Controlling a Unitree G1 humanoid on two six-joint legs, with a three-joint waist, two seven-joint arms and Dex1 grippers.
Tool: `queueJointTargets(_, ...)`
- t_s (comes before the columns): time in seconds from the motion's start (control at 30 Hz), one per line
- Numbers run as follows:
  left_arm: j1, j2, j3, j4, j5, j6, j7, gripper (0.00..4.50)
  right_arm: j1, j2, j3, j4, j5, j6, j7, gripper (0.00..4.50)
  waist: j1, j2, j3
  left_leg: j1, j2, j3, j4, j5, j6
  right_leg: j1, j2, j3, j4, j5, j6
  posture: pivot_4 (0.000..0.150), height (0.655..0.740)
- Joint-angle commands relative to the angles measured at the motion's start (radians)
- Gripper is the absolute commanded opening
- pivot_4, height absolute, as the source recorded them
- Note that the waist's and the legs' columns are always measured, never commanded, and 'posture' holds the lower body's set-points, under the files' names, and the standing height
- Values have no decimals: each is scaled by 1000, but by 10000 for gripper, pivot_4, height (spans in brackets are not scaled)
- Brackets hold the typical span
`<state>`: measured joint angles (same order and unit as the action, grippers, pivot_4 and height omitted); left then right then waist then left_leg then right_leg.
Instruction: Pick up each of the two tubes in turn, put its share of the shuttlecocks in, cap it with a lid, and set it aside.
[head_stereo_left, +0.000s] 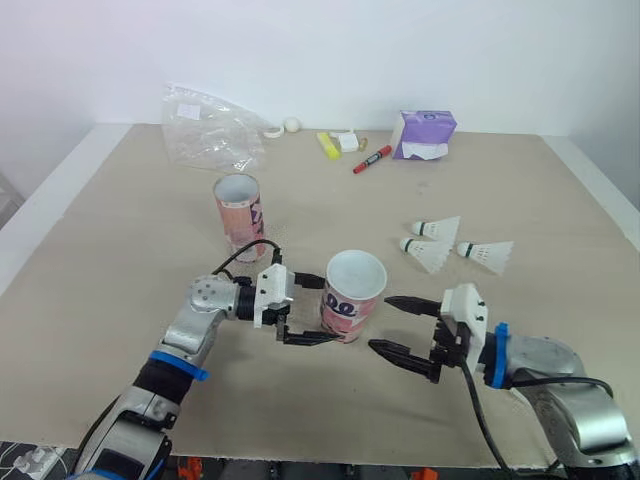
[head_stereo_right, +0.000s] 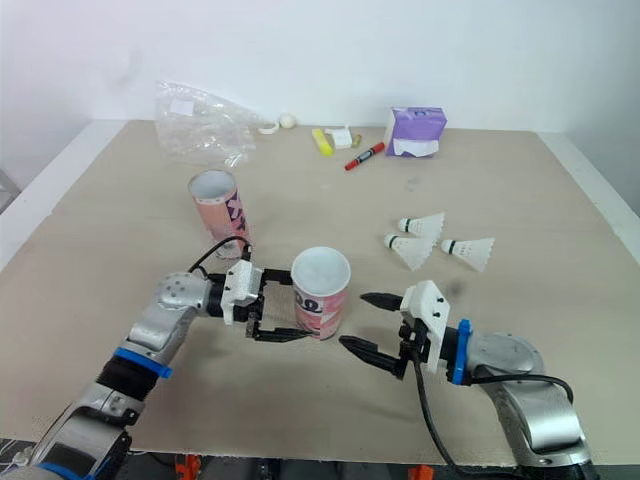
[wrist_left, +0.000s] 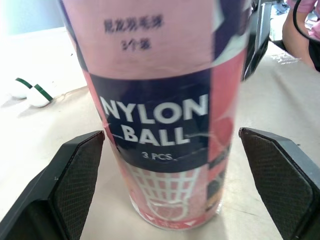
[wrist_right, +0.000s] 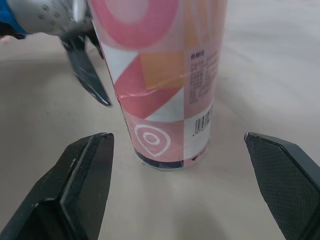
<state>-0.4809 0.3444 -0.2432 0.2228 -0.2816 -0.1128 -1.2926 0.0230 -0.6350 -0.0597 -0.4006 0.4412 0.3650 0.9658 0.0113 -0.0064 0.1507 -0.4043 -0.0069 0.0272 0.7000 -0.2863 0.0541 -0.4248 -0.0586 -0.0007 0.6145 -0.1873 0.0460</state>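
Note:
A pink tube with a white lid stands upright near the table's front, printed "NYLON BALL" (wrist_left: 165, 125). My left gripper (head_stereo_left: 312, 310) is open, and its fingers (wrist_left: 75, 180) reach along both sides of the tube with gaps on each side. From the right, my right gripper (head_stereo_left: 380, 323) faces the same tube (wrist_right: 165, 85), open and just short of it. A second pink tube (head_stereo_left: 238, 212) stands upright farther back on the left. Three white shuttlecocks (head_stereo_left: 437, 228) (head_stereo_left: 425, 252) (head_stereo_left: 487, 254) lie on the table to the right.
At the back of the beige table (head_stereo_left: 120, 260) lie a crumpled clear plastic bag (head_stereo_left: 208, 125), a white ring (head_stereo_left: 272, 131), a small ball (head_stereo_left: 291, 125), a yellow item (head_stereo_left: 326, 145), a red marker (head_stereo_left: 372, 159) and a purple tissue pack (head_stereo_left: 425, 134).

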Motion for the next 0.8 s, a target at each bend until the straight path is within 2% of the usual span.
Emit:
queueJointTargets(0.03, 32, 39, 33, -111, -64, 75, -2, 45000, -36, 26, 41, 4, -25, -42, -23, 44798, -2, -1, 0, 0, 0, 0, 0, 0, 0, 0, 0, 0, 0, 0, -1, 1500, 7400)
queueJointTargets(0.27, 78, 78, 104, -156, -117, 132, 37, 45000, -92, 81, 96, 57, -30, -71, -35, 44798, -2, -1, 0, 1, 1, 0, 0, 1, -1, 0, 1, 0, 1, 1, -1, 1500, 7400)
queueJointTargets(0.47, 133, 77, 111, -109, -76, 26, 42, 45000, -130, 124, 148, 92, -48, -85, -33, 44798, -2, -1, 0, 1, 1, 1, 0, 1, -1, 0, 0, 0, 1, 1, -1, 1500, 7400)
queueJointTargets(0.8, 146, 85, 113, -90, -70, -12, 41, 45000, -177, 166, 203, 161, -80, -127, -31, 44798, -2, -1, 0, 2, 1, 1, 0, 1, -2, 0, 1, 0, 1, 1, -3, 1500, 7400)
